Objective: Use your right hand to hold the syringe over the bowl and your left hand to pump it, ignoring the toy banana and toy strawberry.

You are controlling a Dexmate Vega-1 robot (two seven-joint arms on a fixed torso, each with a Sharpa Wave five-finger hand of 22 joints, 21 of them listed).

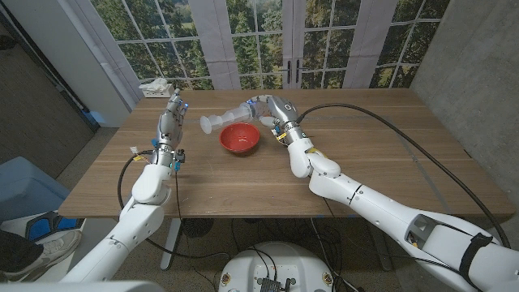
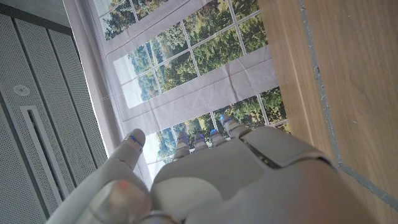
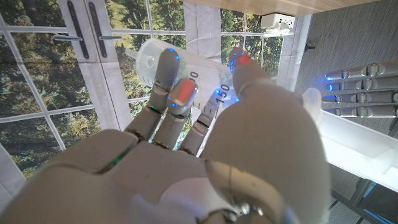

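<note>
A: While the right hand holds the syringe by its barrel, fingers wrapped round the clear tube, where does the syringe lie?

B: Roughly level and raised off the table, just behind the red bowl, its wide flanged end pointing toward the left hand. In the right wrist view the fingers close over the printed scale.

A: And the left hand?

B: It stands at the table's left part, apart from the syringe, holding nothing; its fingers look loosely extended.

A: How should the syringe handle?

B: Probably light, stiff and smooth plastic, so liable to slip or twist. The barrel grip looks sound; the left hand would best take the plunger end, pushing straight along the axis.
</note>
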